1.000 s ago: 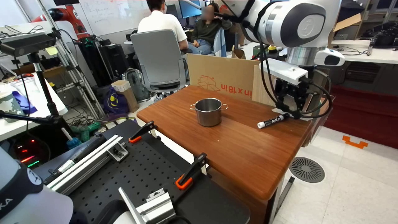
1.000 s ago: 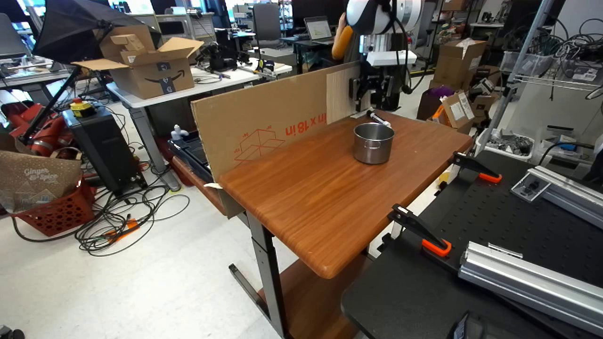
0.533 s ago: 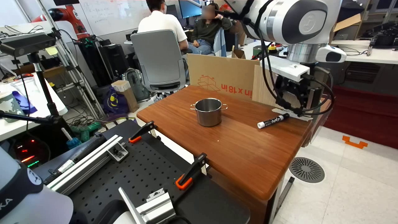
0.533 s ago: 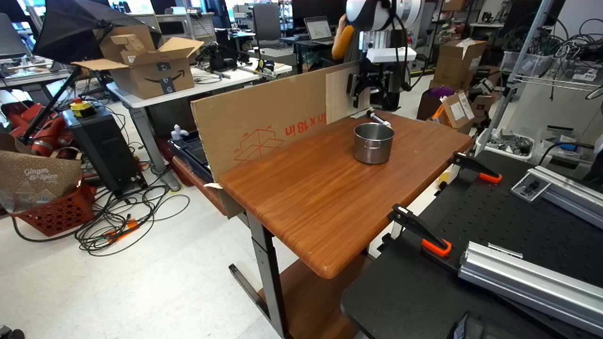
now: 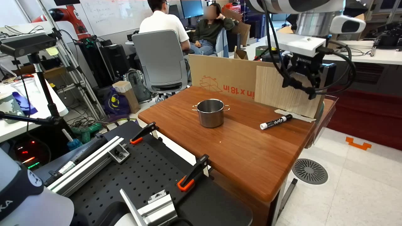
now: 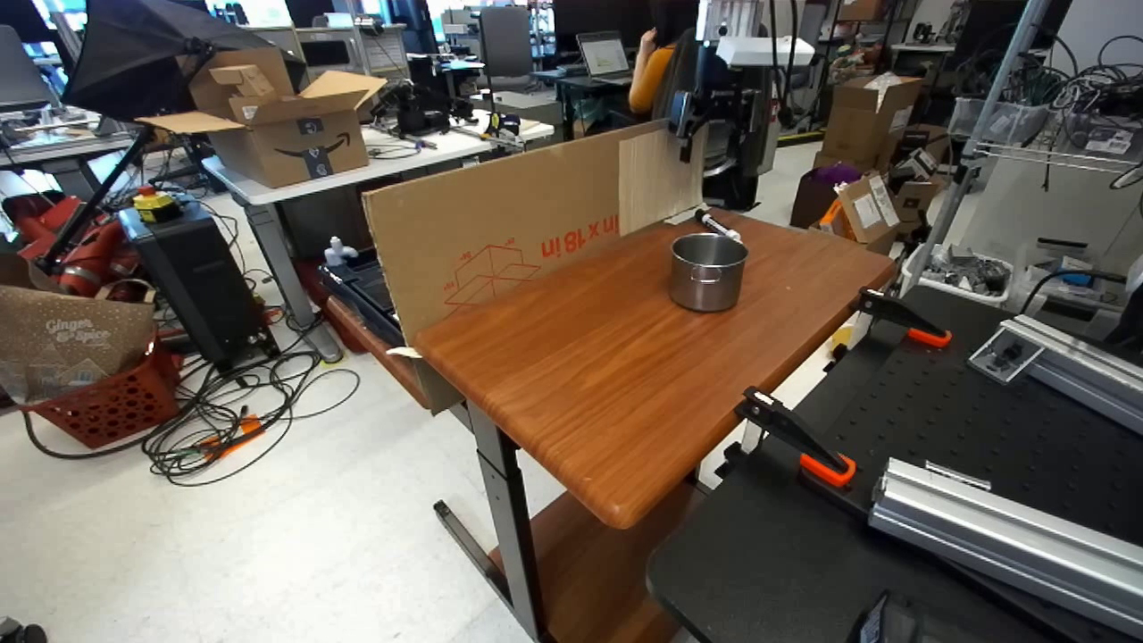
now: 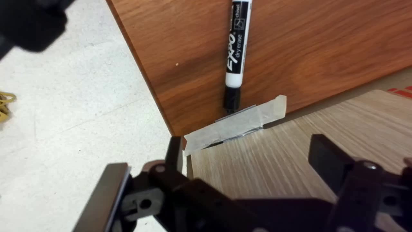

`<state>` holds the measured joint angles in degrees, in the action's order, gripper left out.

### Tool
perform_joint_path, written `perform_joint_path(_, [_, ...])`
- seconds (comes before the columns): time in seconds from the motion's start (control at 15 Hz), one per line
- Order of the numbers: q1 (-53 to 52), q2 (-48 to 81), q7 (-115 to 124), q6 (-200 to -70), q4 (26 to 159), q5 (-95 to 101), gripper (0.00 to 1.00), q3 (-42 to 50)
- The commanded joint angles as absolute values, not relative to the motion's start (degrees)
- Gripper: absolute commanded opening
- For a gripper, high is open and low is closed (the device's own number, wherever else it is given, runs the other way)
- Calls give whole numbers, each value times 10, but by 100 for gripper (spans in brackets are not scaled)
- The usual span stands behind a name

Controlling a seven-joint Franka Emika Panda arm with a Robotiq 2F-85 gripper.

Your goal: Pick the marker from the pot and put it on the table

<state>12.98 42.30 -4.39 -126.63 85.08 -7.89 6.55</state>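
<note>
Reddish-brown worktop [image 5: 245,150], lined along one long edge by an upright cardboard sheet [image 6: 500,232], with a pale board [image 5: 279,94] at one end of it; just beside the opposite edge, a black bench [image 5: 147,175] with orange-footed clamps [image 5: 193,173]. In the background, in an exterior view, we see a white-shirted person [image 5: 166,25] in a grey chair [image 5: 160,59], back to us. Wire-handled pot [image 5: 212,119] stands upright on the worktop in both exterior views. Marker [image 7: 237,48] lies on the worktop near a corner, apart from the pot; in the wrist view we read EXPO on it, its black-capped end pointing at a strip of tape [image 7: 236,125] by the board's foot. Whether the two touch, we cannot tell. Gripper [image 7: 248,151] hangs higher, well apart from the marker; we note its jaws spread wide, the pale board visible between them.
</note>
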Motion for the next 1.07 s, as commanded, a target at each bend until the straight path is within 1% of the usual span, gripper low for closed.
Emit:
perform_joint_path(0.0, [134,324,-74,-1282,959,-77,100,51])
perform_joint_path(0.27, [128,223,-94,-1290,1055,-76,100,49])
perform_joint_path(0.33, [128,270,-76,-1266,994,-79,100,53])
perform_joint_path(0.53, [125,229,-83,-1270,1041,-80,100,53])
perform_joint_path(1.0, [125,229,-86,-1278,1047,-79,100,53])
